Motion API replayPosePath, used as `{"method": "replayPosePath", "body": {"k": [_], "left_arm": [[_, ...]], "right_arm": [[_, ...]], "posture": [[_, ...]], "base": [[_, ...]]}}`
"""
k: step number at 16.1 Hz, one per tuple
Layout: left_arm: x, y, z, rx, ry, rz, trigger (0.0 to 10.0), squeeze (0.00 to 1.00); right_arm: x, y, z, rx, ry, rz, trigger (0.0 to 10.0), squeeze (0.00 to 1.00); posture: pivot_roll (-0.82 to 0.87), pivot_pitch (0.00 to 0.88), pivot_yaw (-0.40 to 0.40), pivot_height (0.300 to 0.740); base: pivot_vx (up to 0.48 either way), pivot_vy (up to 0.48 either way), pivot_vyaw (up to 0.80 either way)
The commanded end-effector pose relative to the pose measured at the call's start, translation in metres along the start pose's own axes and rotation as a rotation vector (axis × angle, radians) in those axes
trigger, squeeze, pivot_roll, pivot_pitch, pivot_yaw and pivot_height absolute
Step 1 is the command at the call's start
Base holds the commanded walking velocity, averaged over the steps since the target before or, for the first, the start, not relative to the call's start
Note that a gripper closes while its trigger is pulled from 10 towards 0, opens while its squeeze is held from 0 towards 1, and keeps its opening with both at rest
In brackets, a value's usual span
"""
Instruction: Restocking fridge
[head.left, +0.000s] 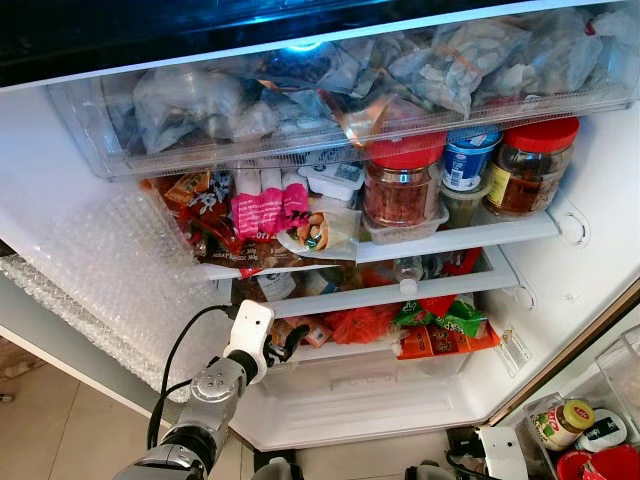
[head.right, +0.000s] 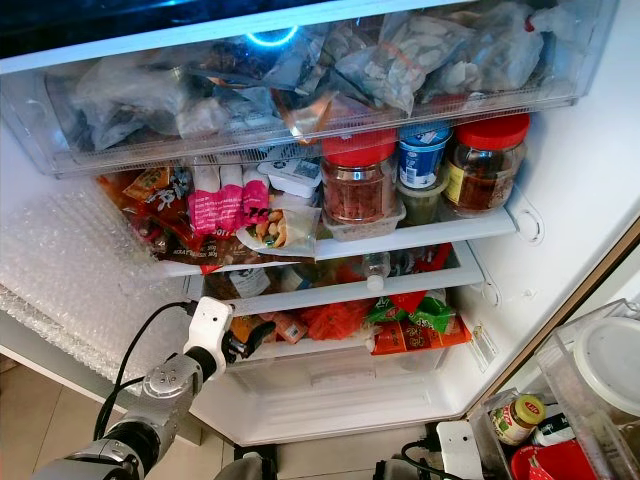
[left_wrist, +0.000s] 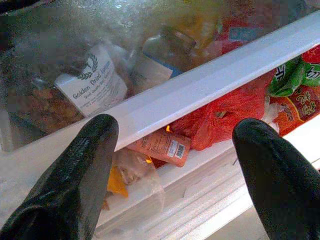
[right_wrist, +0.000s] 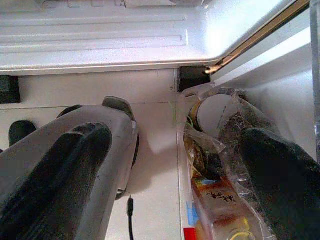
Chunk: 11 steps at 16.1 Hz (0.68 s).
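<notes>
The fridge stands open, its shelves packed. My left gripper (head.left: 285, 345) reaches to the left end of the lowest shelf (head.left: 400, 290), open, with nothing between its fingers (left_wrist: 75, 170). Just beyond the fingertips lie an orange packet (left_wrist: 162, 146) and a red bag (left_wrist: 225, 112) under the white shelf rail (left_wrist: 200, 85). My right gripper (right_wrist: 177, 137) hangs open low by the fridge's foot, above the floor, beside a clear bin holding a white-lidded jar (right_wrist: 215, 112).
Red-lidded jars (head.left: 403, 180) and a blue tub (head.left: 470, 155) stand on the upper shelf, a pink packet (head.left: 258, 205) to their left. A clear drawer (head.left: 350, 80) of bags sits on top. Bubble wrap (head.left: 100, 270) lines the left wall. A crate with a jar (head.left: 563, 420) stands at lower right.
</notes>
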<state>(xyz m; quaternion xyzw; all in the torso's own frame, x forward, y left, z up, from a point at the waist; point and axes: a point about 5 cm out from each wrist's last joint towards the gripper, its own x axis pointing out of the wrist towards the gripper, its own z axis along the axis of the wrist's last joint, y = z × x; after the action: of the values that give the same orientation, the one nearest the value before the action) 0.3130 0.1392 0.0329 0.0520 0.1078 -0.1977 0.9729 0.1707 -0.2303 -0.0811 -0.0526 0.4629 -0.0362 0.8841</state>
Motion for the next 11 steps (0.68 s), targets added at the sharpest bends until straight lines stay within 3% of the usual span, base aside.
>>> {"method": "replayPosePath", "body": {"k": [1, 11], "left_arm": [[-0.0051, 0.0035, -0.0064, -0.017, 0.017, 0.011, 10.0, 0.00], [-0.0078, 0.0037, -0.0108, -0.011, 0.034, 0.009, 10.0, 0.00]], "right_arm": [[-0.0027, 0.0038, -0.0172, 0.001, 0.065, 0.013, 10.0, 0.00], [-0.0030, 0.0038, -0.0180, 0.000, 0.065, 0.015, 10.0, 0.00]], "posture": [[-0.04, 0.083, 0.103, 0.665], [-0.04, 0.065, 0.105, 0.665]], "base": [[0.000, 0.000, 0.00], [0.000, 0.000, 0.00]]}}
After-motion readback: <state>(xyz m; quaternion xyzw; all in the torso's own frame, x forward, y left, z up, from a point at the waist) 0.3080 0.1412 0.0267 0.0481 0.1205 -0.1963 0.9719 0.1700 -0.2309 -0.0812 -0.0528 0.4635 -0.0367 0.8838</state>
